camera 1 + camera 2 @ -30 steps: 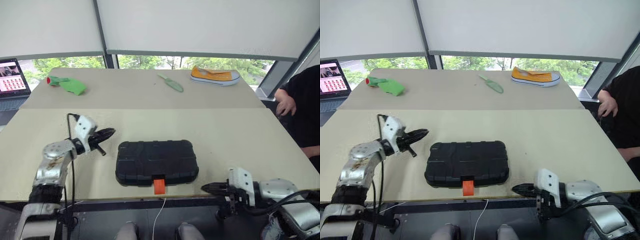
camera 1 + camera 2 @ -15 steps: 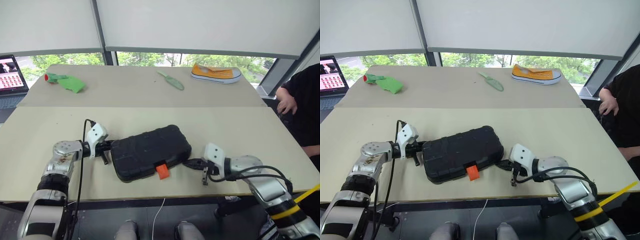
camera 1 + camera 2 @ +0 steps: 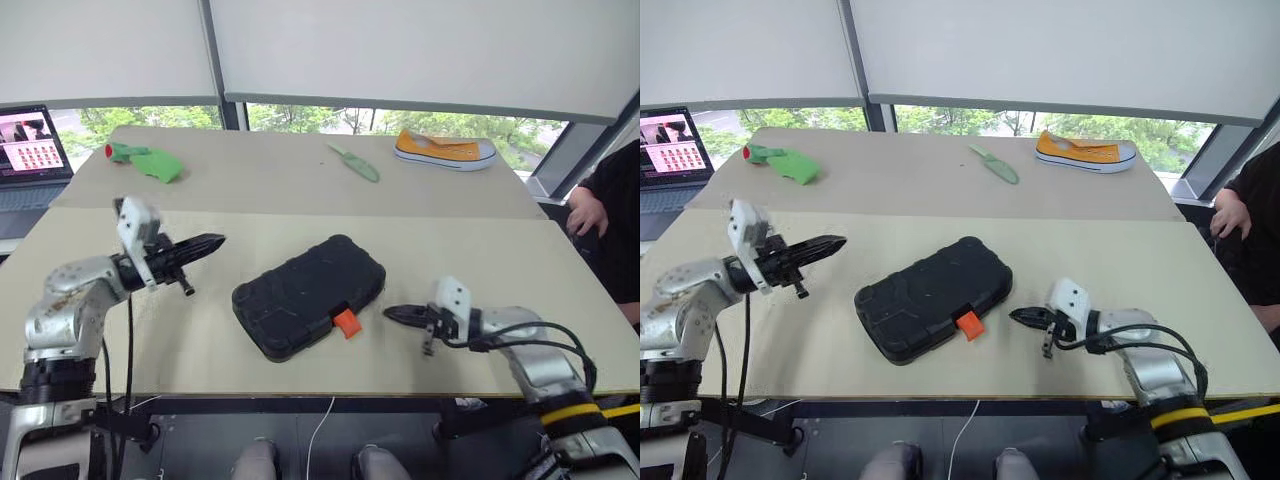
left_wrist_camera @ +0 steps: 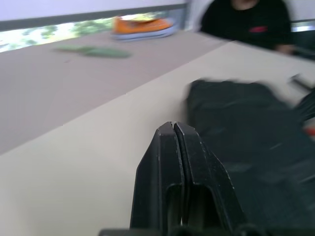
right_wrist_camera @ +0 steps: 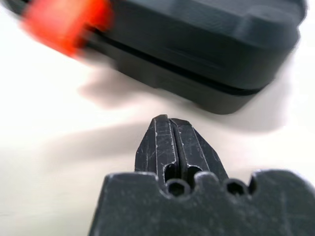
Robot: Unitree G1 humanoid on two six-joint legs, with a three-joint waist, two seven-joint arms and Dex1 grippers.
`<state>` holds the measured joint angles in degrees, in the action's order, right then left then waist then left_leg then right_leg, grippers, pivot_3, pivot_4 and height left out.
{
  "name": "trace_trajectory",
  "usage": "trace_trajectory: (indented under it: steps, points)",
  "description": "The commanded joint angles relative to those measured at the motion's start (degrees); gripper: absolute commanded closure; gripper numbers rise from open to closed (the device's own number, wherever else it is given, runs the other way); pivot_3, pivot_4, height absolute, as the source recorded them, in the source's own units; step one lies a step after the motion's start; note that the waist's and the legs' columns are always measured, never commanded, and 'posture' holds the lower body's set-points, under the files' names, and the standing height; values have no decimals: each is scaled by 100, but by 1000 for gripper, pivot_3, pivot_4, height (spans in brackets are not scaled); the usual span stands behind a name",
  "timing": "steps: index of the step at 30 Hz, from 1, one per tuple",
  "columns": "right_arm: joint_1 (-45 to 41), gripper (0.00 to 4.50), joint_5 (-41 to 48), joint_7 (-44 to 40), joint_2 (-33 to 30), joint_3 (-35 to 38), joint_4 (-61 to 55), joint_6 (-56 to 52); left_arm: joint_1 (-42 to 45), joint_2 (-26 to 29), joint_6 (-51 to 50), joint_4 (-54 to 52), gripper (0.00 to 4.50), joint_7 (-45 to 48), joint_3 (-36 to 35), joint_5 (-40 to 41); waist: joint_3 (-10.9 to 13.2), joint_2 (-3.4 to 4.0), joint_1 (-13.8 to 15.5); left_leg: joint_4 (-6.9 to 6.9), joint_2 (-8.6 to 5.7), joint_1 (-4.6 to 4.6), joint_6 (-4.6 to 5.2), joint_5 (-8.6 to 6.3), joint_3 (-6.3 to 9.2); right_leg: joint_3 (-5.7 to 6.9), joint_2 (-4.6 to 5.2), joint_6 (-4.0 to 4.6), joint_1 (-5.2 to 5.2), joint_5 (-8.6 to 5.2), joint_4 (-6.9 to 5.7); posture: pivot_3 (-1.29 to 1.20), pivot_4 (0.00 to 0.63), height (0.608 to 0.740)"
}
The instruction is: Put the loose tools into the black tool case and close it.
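You're in an office-like test room: two pale tables (image 3: pixel 300 190) under blind-covered windows (image 3: pixel 420 45) at 12 o'clock, an open laptop (image 3: pixel 30 150) at 10.

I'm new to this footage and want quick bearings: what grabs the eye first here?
The closed black tool case lies askew at the near table's middle, orange latch toward the front edge. The left gripper and right gripper, both shut and empty, flank it. A yellow shoe sits far back.

On the table (image 3: pixel 480 250), the tool case (image 3: pixel 310 296) lies closed and askew near the front edge, with the trowel (image 3: pixel 355 162) behind it, the shoe (image 3: pixel 445 151) behind-right, and the laptop (image 3: pixel 32 150) far left.
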<state>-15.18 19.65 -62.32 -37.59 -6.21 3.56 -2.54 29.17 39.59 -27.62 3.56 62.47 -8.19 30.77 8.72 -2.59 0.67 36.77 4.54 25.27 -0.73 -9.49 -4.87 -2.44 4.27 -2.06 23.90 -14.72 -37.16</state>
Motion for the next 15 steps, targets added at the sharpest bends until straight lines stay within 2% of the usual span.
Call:
trace_trajectory:
  steps: [1, 6, 11, 15]
  points:
    - [205, 4500, 635, -20, 22, 254, -1144, -456, 293, -426, -288, -223, 4450, -210, 1035, -457, 0, 1, -2, 2, 0, -1, 0, 1, 3, 0, -3, 0, -1, 1, -2, 0, 150, 740]
    - [189, 4500, 431, 128, 172, -72, -1539, -632, 414, -688, 47, 297, 4450, -437, 2201, -1591, -5, 3, -87, 8, 18, -6, -1, 3, 17, -11, -39, 4, 2, 9, -2, 0, 150, 740]
    - [-105, 4500, -103, 252, 469, -430, -1020, -435, 284, -944, -49, 350, 4450, -638, 2273, -1710, -21, 29, -77, 9, 22, -18, -1, 3, 27, -12, -49, 7, -13, 8, 0, 0, 150, 740]
    - [-343, 4500, -356, 359, 835, -606, -584, -329, 156, -841, -36, 316, 4450, -562, 2253, -1748, -23, 33, -80, 8, 23, -60, -2, 2, 27, -12, -49, 10, -56, 5, 4, 0, 150, 740]
